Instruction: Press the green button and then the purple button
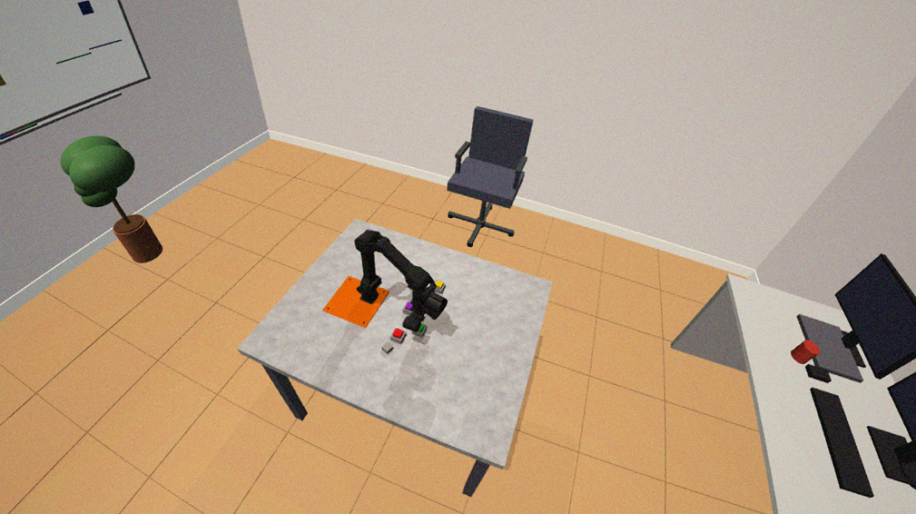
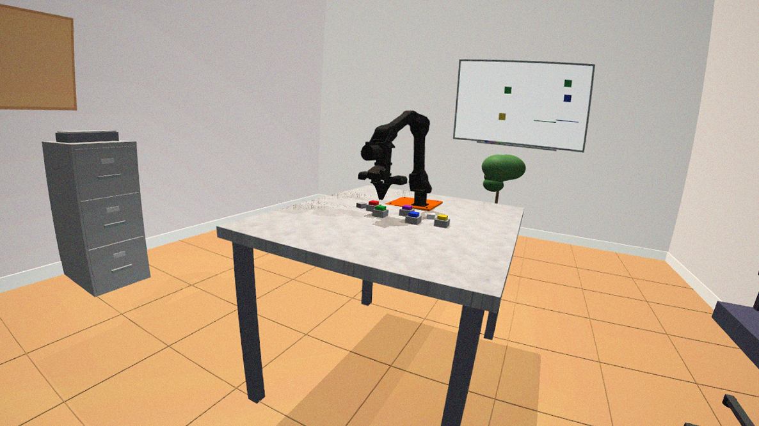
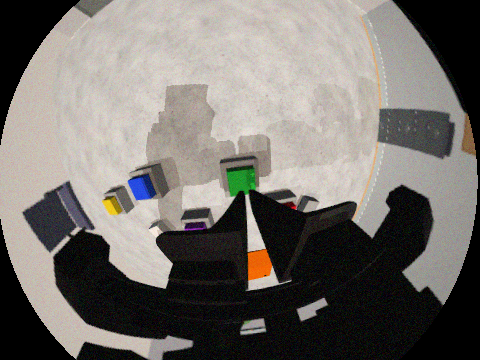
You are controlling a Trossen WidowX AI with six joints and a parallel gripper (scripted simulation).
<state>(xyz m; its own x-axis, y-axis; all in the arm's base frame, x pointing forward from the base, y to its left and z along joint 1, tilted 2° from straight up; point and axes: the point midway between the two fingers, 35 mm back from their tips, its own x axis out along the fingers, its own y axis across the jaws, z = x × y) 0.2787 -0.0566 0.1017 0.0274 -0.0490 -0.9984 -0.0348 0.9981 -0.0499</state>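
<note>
Wrist view is showing the gripper (image 3: 247, 196) nearest the lens, its two dark fingers drawn together into a narrow wedge with nothing between them; pinched like this they are serving, I judge, as a single blunt tip for pushing rather than for grasping. The tip is pointing at 12 o'clock, straight onto the green button (image 3: 240, 179), which is sitting on its grey base just past the fingertips. Whether the tip is touching the cap I cannot tell from here. The purple button (image 3: 195, 226) is peeking out at 9 o'clock of the fingers, partly hidden by the gripper body. Farther out toward 9 o'clock the blue button (image 3: 142, 187) and yellow button (image 3: 112, 204) are lying, and a red button (image 3: 290, 206) is showing at 3 o'clock, mostly covered.

The exterior view is adding what the wrist view lacks: height. There the gripper (image 2: 380, 192) is hanging vertically with a visible gap above the green button (image 2: 380, 208), so step 1 is looking not yet done. It is also showing the purple button (image 2: 406, 207) whole, near the orange base plate (image 2: 423, 203). The top view is giving the layout across the table (image 1: 474, 389), but the buttons are too small to judge contact.
</note>
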